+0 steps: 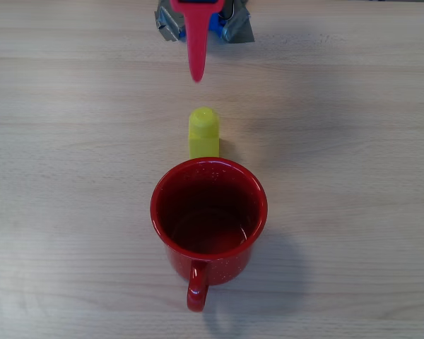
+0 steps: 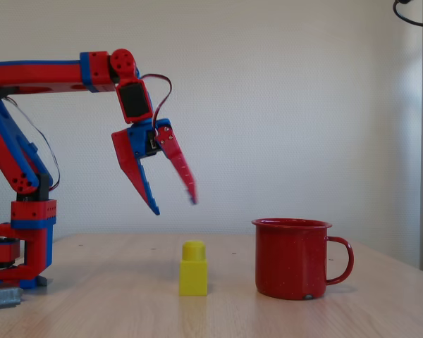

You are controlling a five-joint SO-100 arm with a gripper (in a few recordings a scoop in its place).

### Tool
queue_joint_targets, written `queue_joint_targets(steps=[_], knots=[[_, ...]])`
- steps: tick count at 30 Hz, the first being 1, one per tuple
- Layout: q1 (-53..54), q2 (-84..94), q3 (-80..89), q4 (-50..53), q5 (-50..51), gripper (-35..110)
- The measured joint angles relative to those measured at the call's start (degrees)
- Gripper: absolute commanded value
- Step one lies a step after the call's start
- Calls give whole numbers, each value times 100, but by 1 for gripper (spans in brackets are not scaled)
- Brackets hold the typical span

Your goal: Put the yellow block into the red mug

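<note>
One yellow block (image 2: 193, 268), one red mug (image 2: 292, 258), one splayed hand (image 2: 175, 205)

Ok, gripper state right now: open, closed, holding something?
Gripper: open, holding nothing, up in the air above the table. The yellow block stands free beside the red mug.

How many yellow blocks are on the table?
1. The yellow block stands upright on the table, between the robot's base and the red mug, below the open fingers. The overhead view shows the mug's inside empty, so none hides there.
</note>
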Motion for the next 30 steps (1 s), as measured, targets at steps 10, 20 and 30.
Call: queue_joint_targets(steps=[10, 20, 30], knots=[[0, -686, -26, -18, -79, 39], [0, -1222, -35, -501, -79, 44], [79, -1828, 132, -1028, -26, 44]])
